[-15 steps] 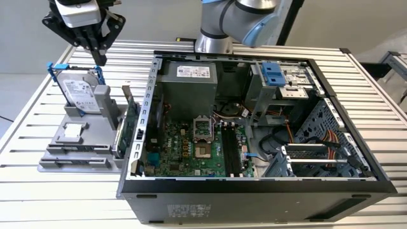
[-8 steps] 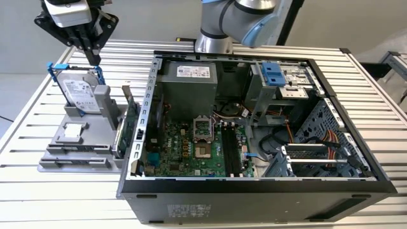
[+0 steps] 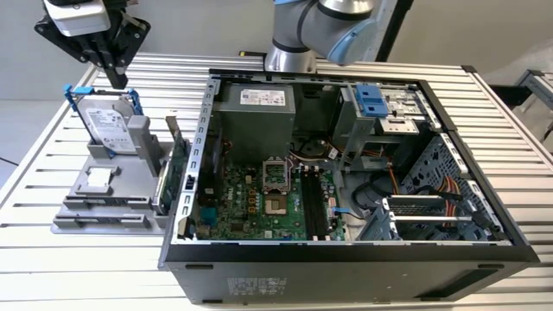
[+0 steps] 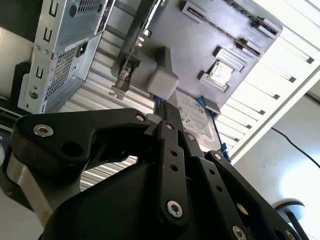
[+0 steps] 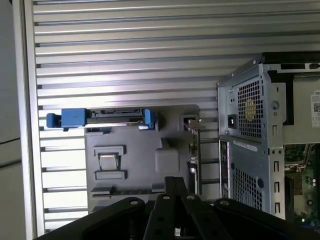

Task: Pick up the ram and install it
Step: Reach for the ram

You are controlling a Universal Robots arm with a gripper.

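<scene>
At the exterior view's left the gripper [image 3: 116,79] hangs above the table [image 3: 52,149], its dark fingers pointing down and pressed together with nothing seen between them. Both wrist views show the same closed fingers [image 5: 175,186]. Just below the tips stands the hard drive [image 3: 111,129], upright in its blue frame at the back of a grey fixture [image 3: 95,217] that rests on the slatted table.

In a long holder at the fixture's front a thin strip stands on edge — this appears to be the ram [image 3: 160,186], though I cannot tell for sure. It sits well below the gripper, apart from it. Just beside the strip the green expansion card [image 3: 178,162] stands upright, its metal bracket at the far end.

Further right lies the open computer case [image 3: 346,262] on its side, touching or nearly touching the fixture. Inside it the motherboard [image 3: 250,207] faces up, and its long dark memory slots [image 3: 315,210] run beside the processor socket — no stick is seated there yet.
</scene>
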